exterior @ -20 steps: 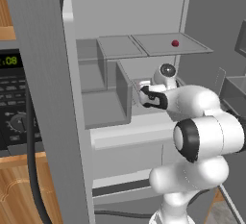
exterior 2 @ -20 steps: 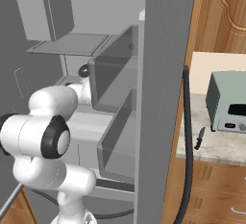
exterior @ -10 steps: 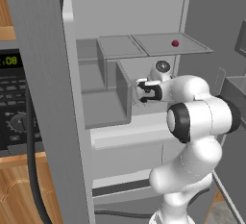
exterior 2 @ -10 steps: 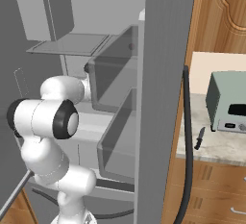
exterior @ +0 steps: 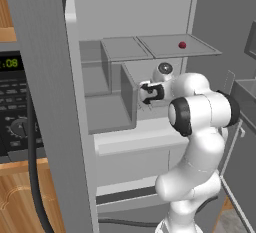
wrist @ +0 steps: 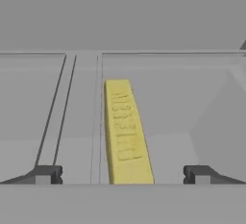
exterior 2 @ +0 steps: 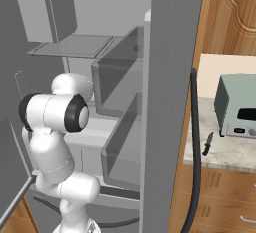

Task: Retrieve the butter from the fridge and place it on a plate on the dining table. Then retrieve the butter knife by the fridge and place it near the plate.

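Note:
The butter point(wrist: 126, 132), a yellow stick, lies lengthwise on a grey shelf floor inside the fridge point(exterior: 45, 102). My gripper point(wrist: 122, 175) is open, its two dark fingertips point(wrist: 45, 175) standing wide on either side of the stick's near end without touching it. From the left base camera my gripper point(exterior: 148, 94) reaches into the fridge's middle compartment beside a grey bin wall. The butter knife point(exterior 2: 207, 143), slim and dark, lies on the stone counter right of the fridge point(exterior 2: 170, 77). The plate and the dining table are out of view.
A small red ball point(exterior: 182, 44) sits on the upper glass shelf. A black microwave point(exterior: 12, 112) is left of the open door. A grey toaster oven point(exterior 2: 237, 112) stands behind the knife. Grey bin walls point(exterior 2: 117, 127) flank the arm.
The arm's elbow has swung up and the hand has pushed slightly deeper into the fridge. The jaws have stayed open.

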Controlling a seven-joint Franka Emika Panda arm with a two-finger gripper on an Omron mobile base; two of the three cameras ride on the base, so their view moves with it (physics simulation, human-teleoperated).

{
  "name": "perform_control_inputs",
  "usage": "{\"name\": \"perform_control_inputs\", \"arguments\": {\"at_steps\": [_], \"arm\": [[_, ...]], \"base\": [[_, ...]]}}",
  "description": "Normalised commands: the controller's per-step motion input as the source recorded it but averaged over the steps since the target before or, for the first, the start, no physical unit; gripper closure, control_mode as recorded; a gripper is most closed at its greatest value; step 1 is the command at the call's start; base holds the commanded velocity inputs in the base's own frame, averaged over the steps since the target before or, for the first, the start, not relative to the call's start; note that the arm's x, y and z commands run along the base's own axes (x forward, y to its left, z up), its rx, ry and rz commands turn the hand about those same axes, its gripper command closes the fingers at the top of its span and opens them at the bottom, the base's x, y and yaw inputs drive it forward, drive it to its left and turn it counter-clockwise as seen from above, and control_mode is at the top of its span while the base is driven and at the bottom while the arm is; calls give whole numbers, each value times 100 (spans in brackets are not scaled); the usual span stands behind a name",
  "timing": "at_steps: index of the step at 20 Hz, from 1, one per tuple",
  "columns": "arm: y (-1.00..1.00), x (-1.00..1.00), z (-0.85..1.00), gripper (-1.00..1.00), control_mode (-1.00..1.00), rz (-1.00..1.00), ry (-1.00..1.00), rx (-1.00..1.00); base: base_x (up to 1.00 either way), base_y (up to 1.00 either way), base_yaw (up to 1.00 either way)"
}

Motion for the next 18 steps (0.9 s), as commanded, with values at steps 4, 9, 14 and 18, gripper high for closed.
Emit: {"name": "perform_control_inputs", "arguments": {"at_steps": [4, 9, 14, 18], "arm": [[0, 24, -23, -100, -100, 0, 2, 0], [-3, 25, -19, -100, -100, 0, 2, 0], [-4, 27, -17, -100, -100, 0, 4, 0], [-6, 27, -25, -100, -100, 0, 4, 0]], "base": [[0, 0, 0], [0, 0, 0], [0, 0, 0], [0, 0, 0]]}}
